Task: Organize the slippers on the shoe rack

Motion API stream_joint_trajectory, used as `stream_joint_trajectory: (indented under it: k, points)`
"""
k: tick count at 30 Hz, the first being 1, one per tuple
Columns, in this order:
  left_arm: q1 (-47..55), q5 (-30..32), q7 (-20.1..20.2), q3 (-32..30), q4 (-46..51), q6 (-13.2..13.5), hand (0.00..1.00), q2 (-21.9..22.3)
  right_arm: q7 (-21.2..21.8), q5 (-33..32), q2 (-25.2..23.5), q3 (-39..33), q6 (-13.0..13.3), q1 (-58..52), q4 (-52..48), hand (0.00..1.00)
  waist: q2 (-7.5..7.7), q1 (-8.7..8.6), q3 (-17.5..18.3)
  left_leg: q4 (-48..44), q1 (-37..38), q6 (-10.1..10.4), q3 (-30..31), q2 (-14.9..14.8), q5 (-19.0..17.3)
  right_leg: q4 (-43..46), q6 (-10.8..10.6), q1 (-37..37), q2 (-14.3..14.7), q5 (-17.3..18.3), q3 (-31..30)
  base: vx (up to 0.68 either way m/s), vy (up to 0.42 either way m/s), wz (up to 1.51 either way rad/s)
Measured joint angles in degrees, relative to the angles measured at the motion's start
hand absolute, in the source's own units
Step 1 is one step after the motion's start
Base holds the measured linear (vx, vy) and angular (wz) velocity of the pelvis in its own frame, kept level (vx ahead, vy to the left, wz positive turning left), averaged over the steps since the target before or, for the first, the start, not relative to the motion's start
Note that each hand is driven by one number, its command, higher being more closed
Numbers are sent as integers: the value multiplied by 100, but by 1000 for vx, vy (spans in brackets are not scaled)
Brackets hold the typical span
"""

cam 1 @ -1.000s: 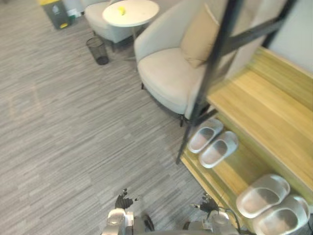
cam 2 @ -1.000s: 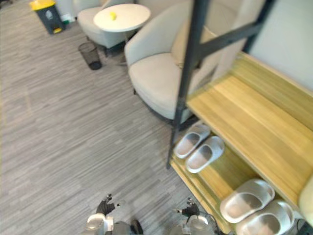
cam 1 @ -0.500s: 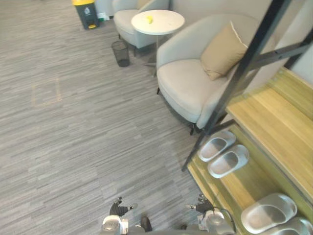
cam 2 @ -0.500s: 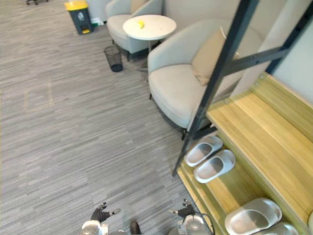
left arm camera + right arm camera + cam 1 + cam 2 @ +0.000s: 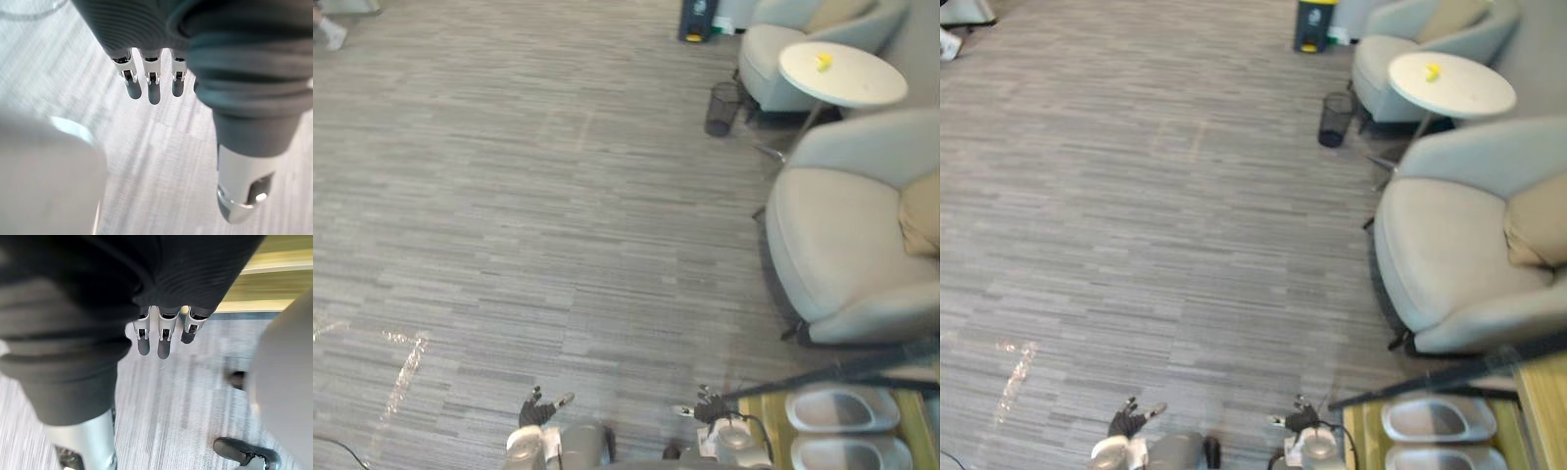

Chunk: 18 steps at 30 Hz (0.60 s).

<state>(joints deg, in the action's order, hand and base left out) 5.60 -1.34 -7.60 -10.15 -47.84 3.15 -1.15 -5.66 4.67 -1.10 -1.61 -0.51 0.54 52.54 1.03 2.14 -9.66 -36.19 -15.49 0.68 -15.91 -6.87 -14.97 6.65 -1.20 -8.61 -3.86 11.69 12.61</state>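
Two light grey slippers (image 5: 842, 409) (image 5: 852, 453) lie side by side on the wooden bottom shelf (image 5: 766, 416) of the shoe rack, at the lower right, behind its slanted black bar (image 5: 842, 367). My left hand (image 5: 536, 411) hangs low over the carpet at the bottom edge, well left of the rack. Its fingers (image 5: 153, 90) are straight and hold nothing. My right hand (image 5: 710, 406) hangs close to the rack's near corner, a short way left of the slippers. Its fingers (image 5: 159, 340) are straight too and empty, with the wooden shelf (image 5: 274, 279) just past them.
A big beige armchair (image 5: 842, 245) with a tan cushion (image 5: 922, 215) stands right behind the rack. Farther back are a round white table (image 5: 842, 73) with a small yellow thing, a black wire wastebasket (image 5: 722, 108) and a second chair (image 5: 803, 49). Grey carpet stretches to the left.
The whole picture has swung to the left, so the camera moved: most of the rack and the second pair of slippers have slid out of view. Both hands still hang open.
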Motion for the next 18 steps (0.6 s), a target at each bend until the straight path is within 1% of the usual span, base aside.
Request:
stream_joint_trajectory:
  k: [1, 2, 3, 4, 5, 6, 7, 8, 9, 10, 11, 12, 13, 14, 15, 16, 17, 18]
  points:
    - [-33, 1, 1, 0, -1, 3, 0, -3, -8, -30, 63, -16, 1, 82, -1, 0, -84, 2, -12, 325, -150, -53, -218, -252, 36, 4, -90, -54, -62, 68, 104, 186, 131, 36]
    - [-45, 16, 11, 12, -6, 2, 0, 30, -11, -32, 150, -29, 16, 81, 5, 0, -133, -9, -17, 1048, -249, 72, -282, -343, 661, 33, -297, -98, -146, 262, 211, 206, 149, 44]
    - [-86, 6, 5, 11, -11, 2, 0, 20, -15, -32, 145, -38, 0, 94, 17, 0, -72, 8, -41, 1093, -216, 30, -284, -184, 664, 35, -365, -139, -229, 328, 218, 243, 172, 67]
    - [-118, 9, 1, 35, 5, 20, 0, -15, -9, -31, 172, -38, -7, 51, 20, 0, 44, 7, -21, 1455, -102, -75, -244, 187, 756, -4, -362, -135, -459, 326, 301, 267, 176, 69]
    - [-97, 11, -2, 58, -3, 16, 0, -44, -4, -31, 143, -41, -5, 27, 83, 0, 85, 35, -16, 1703, -39, -145, -211, 422, 806, -81, -333, -149, -589, 168, 319, 268, 175, 61]
    - [-82, 11, -1, 59, -6, 12, 0, -43, -3, -31, 126, -43, -6, 38, 105, 0, 93, 50, -12, 1735, -20, -157, -207, 469, 811, -89, -358, -153, -623, 124, 321, 273, 174, 34]
    - [-29, 12, 2, 60, -7, 8, 0, -44, 6, -29, 92, -40, -6, 58, 139, 0, 95, 94, -12, 1799, 49, -203, -187, 559, 789, -86, -456, -202, -682, -4, 323, 336, 220, 46]
    - [30, 15, 4, 59, -21, -10, 0, -76, 11, -10, 57, -46, -2, 45, 282, 0, 107, 96, -15, 1946, 330, -329, -67, 757, 688, 282, -622, -331, -796, -120, 330, 281, 184, 48]
    - [38, 15, 4, 61, -20, -10, 0, -70, 12, -9, 63, -47, -4, 37, 310, 0, 102, 99, -19, 2001, 423, -334, -43, 772, 684, 511, -624, -297, -829, -119, 305, 283, 195, 54]
    - [90, 15, 5, 85, -13, -9, 0, -71, 13, -8, 65, -54, -2, -29, 331, 0, 99, 85, -19, 2200, 707, -342, 107, 851, 665, 1344, -657, -82, -939, -145, 235, 286, 176, 46]
    - [132, 11, 6, 175, -12, -13, 0, -96, 23, -4, 67, -64, 14, -121, 263, 0, 127, 56, -30, 2600, 1223, -387, 368, 982, 600, 3303, -603, 640, -1160, -420, 4, 286, 176, 49]
    - [132, 13, 0, 206, -17, -17, 0, -127, 26, -6, 64, -63, 25, -114, 262, 0, 130, 46, -33, 2646, 1300, -407, 413, 1000, 585, 3606, -574, 788, -1142, -342, -76, 291, 123, 61]
    - [151, 12, 6, 309, -34, -25, 0, -209, 37, -10, 61, -57, 32, -104, 239, 0, 151, -12, -20, 2784, 1521, -457, 562, 1017, 553, 4312, -534, 1172, -1019, -67, -242, 340, 40, 66]
    - [135, 11, 5, 418, -133, -27, 0, -251, 41, -11, 99, -55, 69, -102, 234, 0, 187, -61, -21, 3003, 1976, -474, 726, 991, 539, 4578, -270, 1662, -771, 362, -200, 416, 39, 71]
    - [132, 9, 7, 461, -161, -31, 0, -230, 40, -11, 133, -56, 97, -86, 226, 0, 161, -106, -32, 3099, 2178, -470, 791, 935, 486, 4340, -128, 1918, -589, 505, -153, 362, 12, 48]
    - [131, 9, 7, 461, -170, -30, 0, -222, 40, -10, 145, -55, 106, -65, 223, 0, 144, -130, -34, 3123, 2234, -480, 821, 901, 440, 4162, -88, 2027, -503, 541, -120, 287, -18, 28]
    - [91, 8, 7, 460, -224, -29, 0, -197, 38, -11, 161, -56, 128, 19, 216, 0, 106, -206, -46, 3151, 2382, -461, 893, 795, 290, 3431, -30, 2466, -226, 540, -32, 453, -49, 25]
    - [7, 8, 8, 462, -289, -35, 0, -188, 38, -15, 173, -58, 147, 72, 215, 0, 94, -234, -55, 3202, 2481, -399, 951, 723, 176, 2381, -32, 2750, 16, 205, -28, 385, -46, 26]
